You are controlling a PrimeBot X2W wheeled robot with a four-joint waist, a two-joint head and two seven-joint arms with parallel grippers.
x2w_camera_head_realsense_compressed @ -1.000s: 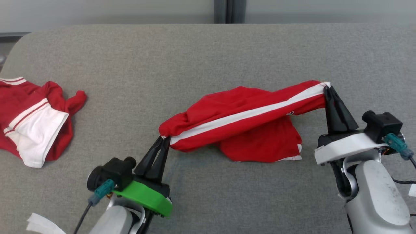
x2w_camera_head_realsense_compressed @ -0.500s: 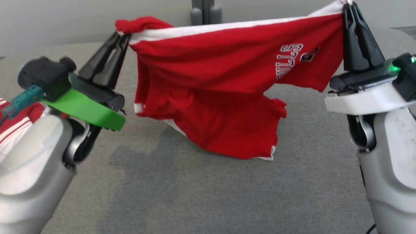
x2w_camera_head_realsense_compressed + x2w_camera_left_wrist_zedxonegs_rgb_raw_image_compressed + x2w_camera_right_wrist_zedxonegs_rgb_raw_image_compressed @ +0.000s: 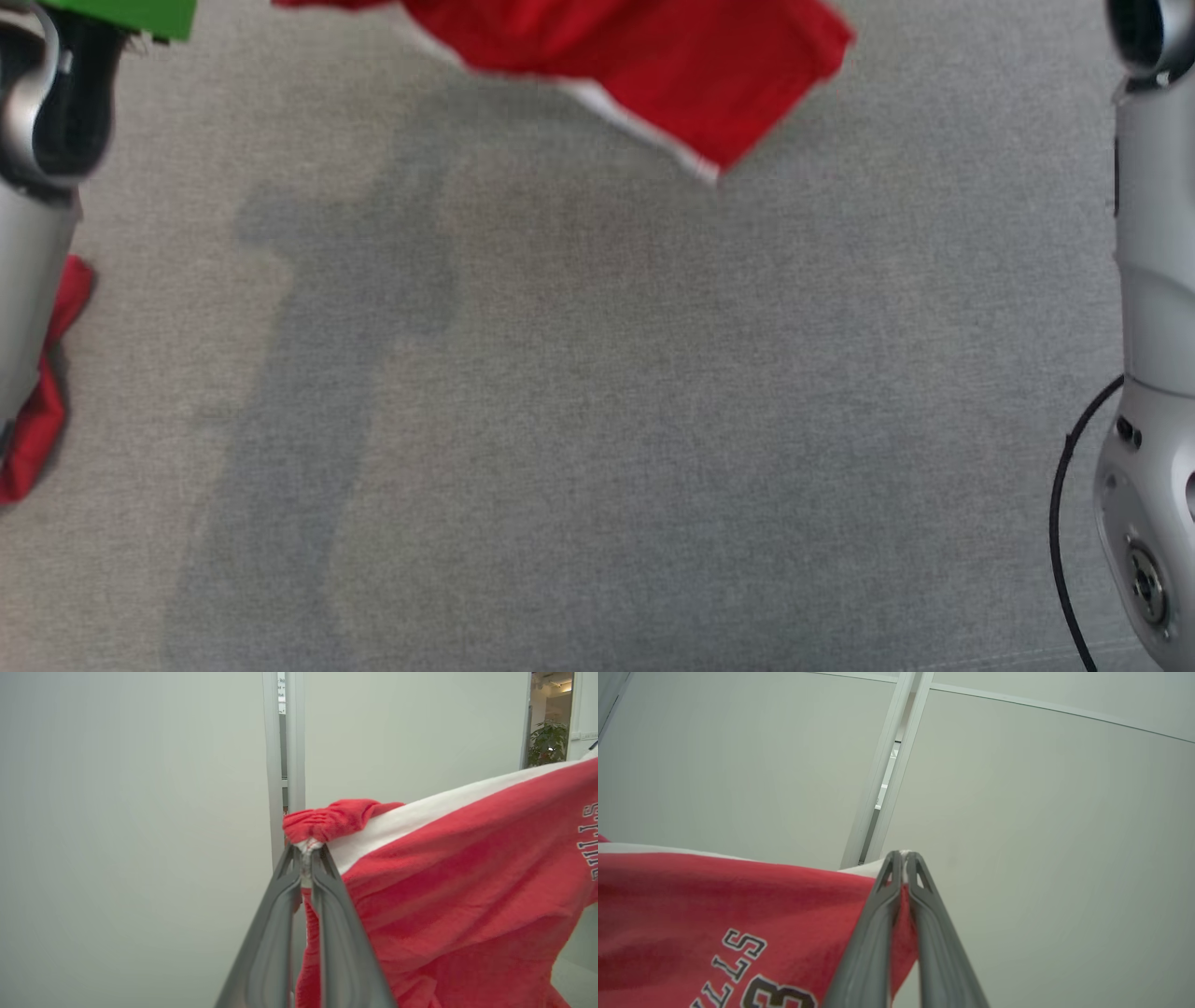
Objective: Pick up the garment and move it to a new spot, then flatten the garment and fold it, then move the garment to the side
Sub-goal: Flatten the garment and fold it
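Grey fabric-covered surface (image 3: 597,420) takes up most of my head view, with a long shadow (image 3: 327,373) down its left half. Pale wall panels (image 3: 131,835) stand behind both wrist views, with a narrow upright gap between them. The red garment (image 3: 653,56) is up in the air, strung between my two arms. Only its lower corner with a white hem dips into the top of the head view. It is blurred and looks clear of the surface. From the left wrist I see its white band (image 3: 420,812) running along the top edge. From the right wrist I see dark lettering (image 3: 738,961) edged in white. Left forearm (image 3: 28,261) and right forearm (image 3: 1153,280) rise at the two side edges of the head view. Left gripper (image 3: 306,851) is pinched tight on a bunched red and white corner of the garment. Right gripper (image 3: 902,855) is likewise clamped on the opposite top corner, fingertips nearly meeting. A second red cloth (image 3: 37,411) lies on the surface at the far left, partly behind my left forearm. A black cable (image 3: 1060,495) loops beside the right forearm. A potted plant (image 3: 546,742) shows far off through a doorway.
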